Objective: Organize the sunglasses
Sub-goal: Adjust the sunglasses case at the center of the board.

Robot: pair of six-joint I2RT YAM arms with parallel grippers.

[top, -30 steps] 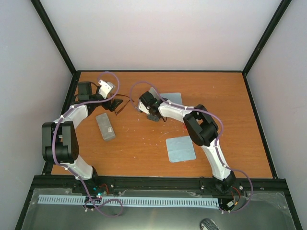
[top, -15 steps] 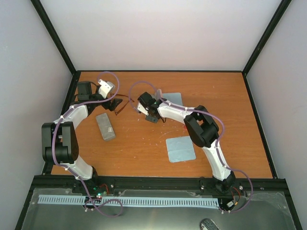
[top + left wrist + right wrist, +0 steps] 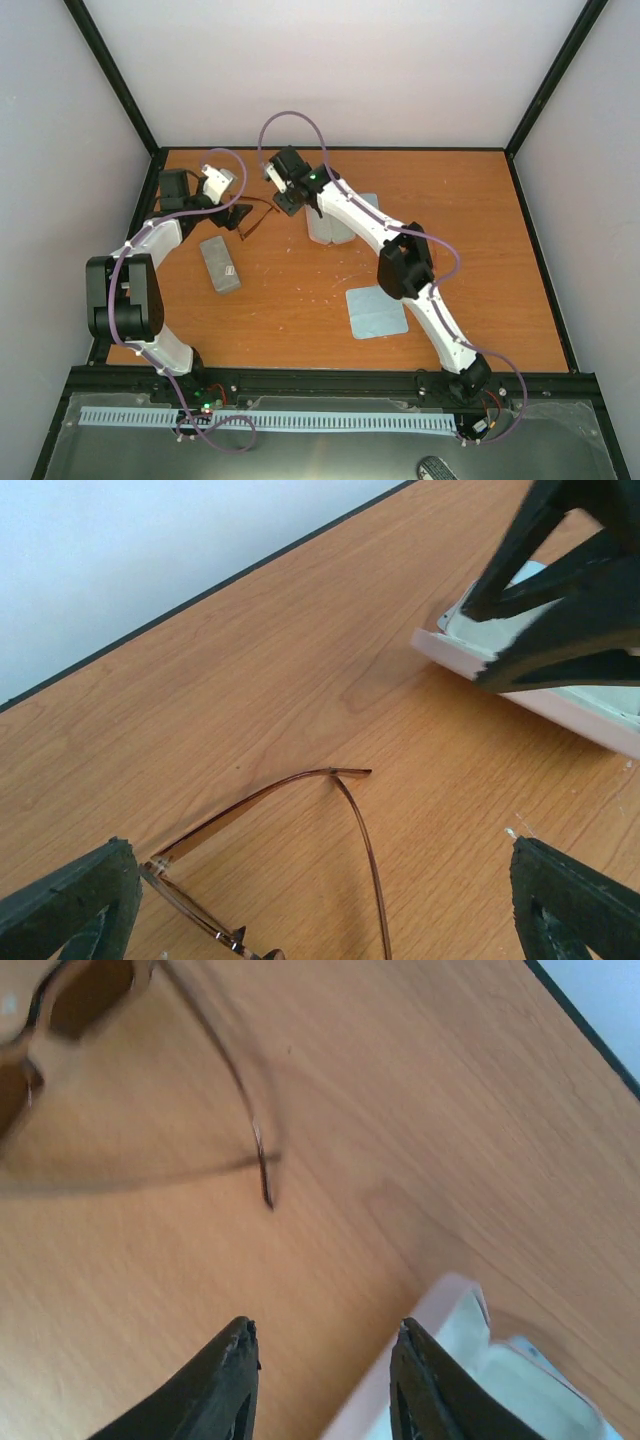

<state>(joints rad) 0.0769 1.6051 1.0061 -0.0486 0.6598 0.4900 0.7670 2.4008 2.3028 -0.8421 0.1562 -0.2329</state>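
The left pincer (image 3: 320, 855) was open very wide and had hold of nothing. The brown sunglasses (image 3: 340, 773) lay flat on the bench (image 3: 480, 230) in the gap between its two fingers. Their thin arms were folded out, and one arm tip pointed toward 12 o'clock in the left wrist view. The front of the glasses was right by the finger at 8 o'clock. I could not tell if it touched.

The right pincer (image 3: 325, 1335) was partly open and it had hold of nothing too. It hung over the bench just past the glasses. In its own view the brown lenses were up at 10 o'clock, and they looked blurry.

The pink case (image 3: 520, 685) sat at 4 o'clock from the right pincer. It was open, with pale lining showing inside, and no glasses were in it. From above, the grey case (image 3: 220, 264) lay at 6 o'clock from the left pincer and looked shut. A blue cloth (image 3: 376, 312) lay well apart, at 5 o'clock from the pink case.

I think the job had only just begun. The pink case was open and ready, but the brown glasses were not picked up or folded or put in yet. I could not see a second pair anywhere, so I cannot say how that part stood. The glasses needed a grip, a lift and a place in the case.
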